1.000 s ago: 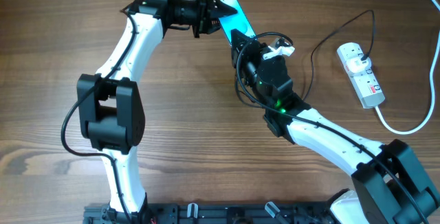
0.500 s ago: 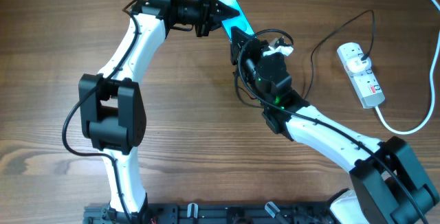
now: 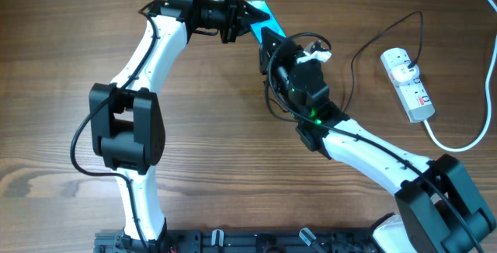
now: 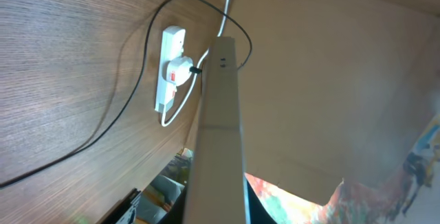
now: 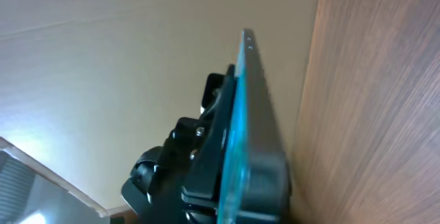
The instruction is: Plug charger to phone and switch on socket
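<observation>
The phone (image 3: 262,14), light blue, is held up on edge above the table at the back. My left gripper (image 3: 242,18) is shut on its far end, and in the left wrist view the phone (image 4: 218,128) runs away from the camera as a thin edge. My right gripper (image 3: 269,45) is at the phone's near end; its fingertips are hidden, so I cannot tell whether they grip. In the right wrist view the phone (image 5: 242,114) is edge-on beside the left gripper (image 5: 199,155). The charger cable (image 3: 353,67) runs from its white plug (image 3: 404,71) in the socket (image 3: 409,90) toward the right arm. Its connector tip is hidden.
The socket's thick white cord (image 3: 458,144) curves off to the right edge. Black cable loops (image 3: 272,98) hang under the right wrist. The wooden table (image 3: 62,67) spreads to the left and front. A black rail (image 3: 233,241) lines the front edge.
The phone looks narrower from above, turned more onto its edge. The left gripper has closed on it. Both arms have barely shifted.
</observation>
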Controlling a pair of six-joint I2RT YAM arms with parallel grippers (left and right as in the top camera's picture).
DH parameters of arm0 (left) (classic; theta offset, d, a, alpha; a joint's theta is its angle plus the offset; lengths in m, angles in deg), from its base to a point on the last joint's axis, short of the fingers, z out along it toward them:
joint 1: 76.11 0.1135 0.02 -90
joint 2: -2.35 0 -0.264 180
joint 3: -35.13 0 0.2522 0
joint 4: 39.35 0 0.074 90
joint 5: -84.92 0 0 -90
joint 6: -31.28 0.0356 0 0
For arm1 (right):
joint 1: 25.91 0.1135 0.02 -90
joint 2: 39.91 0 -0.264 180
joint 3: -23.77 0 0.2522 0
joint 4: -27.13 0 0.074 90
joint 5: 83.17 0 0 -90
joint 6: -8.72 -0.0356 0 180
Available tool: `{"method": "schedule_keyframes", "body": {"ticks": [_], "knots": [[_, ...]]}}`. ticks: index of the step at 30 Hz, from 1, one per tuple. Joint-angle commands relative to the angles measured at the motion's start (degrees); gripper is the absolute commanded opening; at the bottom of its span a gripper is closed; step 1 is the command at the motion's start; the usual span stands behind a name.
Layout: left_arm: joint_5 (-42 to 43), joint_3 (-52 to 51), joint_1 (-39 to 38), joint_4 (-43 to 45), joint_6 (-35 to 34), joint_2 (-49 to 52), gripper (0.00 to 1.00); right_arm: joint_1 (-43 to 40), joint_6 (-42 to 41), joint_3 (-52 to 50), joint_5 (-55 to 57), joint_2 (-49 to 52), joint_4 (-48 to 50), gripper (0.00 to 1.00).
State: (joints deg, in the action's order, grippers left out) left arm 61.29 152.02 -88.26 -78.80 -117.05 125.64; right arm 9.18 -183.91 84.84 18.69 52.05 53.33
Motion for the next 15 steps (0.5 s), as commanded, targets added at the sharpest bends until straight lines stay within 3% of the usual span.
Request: {"method": "schedule_keyframes", "body": {"ticks": [1,2,8,12,15], "knots": [[0.20,0.44,0.04,0.24,1.42,-1.27,0.04,0.26,0.70,1.55,0.13,0.48,0.46,0.86],[0.22,0.44,0.22,0.22,2.58,-1.27,0.04,0.24,0.70,1.55,0.15,0.48,0.42,1.00],[2.34,0.44,2.14,-3.19,8.79,-1.27,0.04,0.24,8.96,1.55,-0.26,0.39,-0.04,1.00],[2.82,0.44,5.62,-12.17,17.11,-1.27,0.04,0.07,21.90,1.55,-2.82,-0.13,-0.63,1.00],[2.82,0.44,7.69,-19.65,24.79,-1.27,0.04,-0.09,31.45,1.55,-4.17,-3.10,-8.46,1.00]]}}
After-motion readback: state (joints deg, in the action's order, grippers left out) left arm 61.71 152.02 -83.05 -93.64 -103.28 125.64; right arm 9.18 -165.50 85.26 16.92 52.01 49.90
